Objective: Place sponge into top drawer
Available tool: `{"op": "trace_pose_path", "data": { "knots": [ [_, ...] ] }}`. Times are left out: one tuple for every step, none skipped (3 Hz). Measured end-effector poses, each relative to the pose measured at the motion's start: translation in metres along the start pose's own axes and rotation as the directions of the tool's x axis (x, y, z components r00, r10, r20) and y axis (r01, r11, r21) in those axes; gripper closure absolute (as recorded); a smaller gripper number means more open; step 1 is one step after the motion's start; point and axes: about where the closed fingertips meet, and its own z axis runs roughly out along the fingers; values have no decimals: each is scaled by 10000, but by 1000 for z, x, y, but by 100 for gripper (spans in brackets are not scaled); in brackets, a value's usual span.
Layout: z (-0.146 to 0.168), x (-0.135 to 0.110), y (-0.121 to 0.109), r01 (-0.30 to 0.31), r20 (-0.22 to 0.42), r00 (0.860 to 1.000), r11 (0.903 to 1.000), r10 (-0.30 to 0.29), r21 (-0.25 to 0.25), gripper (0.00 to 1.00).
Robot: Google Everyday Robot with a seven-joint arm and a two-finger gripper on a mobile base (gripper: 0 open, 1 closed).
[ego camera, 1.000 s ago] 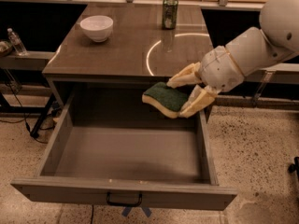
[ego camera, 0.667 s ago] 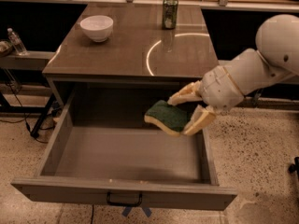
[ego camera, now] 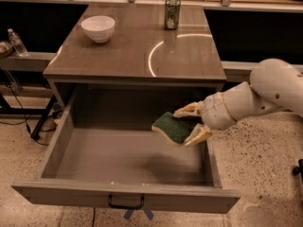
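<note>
Over the right half of the open top drawer (ego camera: 71,195): 1 gripper (ego camera: 183,126), cream-coloured, reaching in from the right on a white arm (ego camera: 255,98). Its 2 fingers (ego camera: 188,110) are clamped on the sponge (ego camera: 169,126), 1 above and 1 below the right end of the pad

Item 1, sponge: dark green scouring face turned up and toward the camera, with pale yellow foam showing along the lower edge. It is tilted, with the left end free. It is held in the air above the drawer bottom without touching it, near the right wall. A dim shadow (ego camera: 163,167) lies on the drawer bottom beneath it

Item 2, top drawer: grey-brown, wide and shallow, pulled well out toward the camera from under the table (ego camera: 132,56). 1 small dark handle (ego camera: 126,203) is centred on the front panel

Item 3, table: brown glossy top with a curved light reflection. It carries 1 white bowl (ego camera: 98,28) at the rear left and 1 green drinks can (ego camera: 172,13), upright, at the rear right of centre. The 2 stand well apart, and both are far from the gripper

Item 4, surroundings: 1 clear water bottle (ego camera: 17,42) stands upright on a low ledge left of the table. A pale speckled floor (ego camera: 265,174) runs under the arm and around the drawer
</note>
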Motion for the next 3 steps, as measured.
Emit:
{"op": "trace_pose_path", "data": {
  "knots": [
    [25,25,-11,-290,-264,9992,9967,310,756,100],
    [24,26,-19,-266,-303,9991,9944,298,1022,100],
    [35,28,-14,57,-726,9974,9937,25,1122,100]
  ]
}}
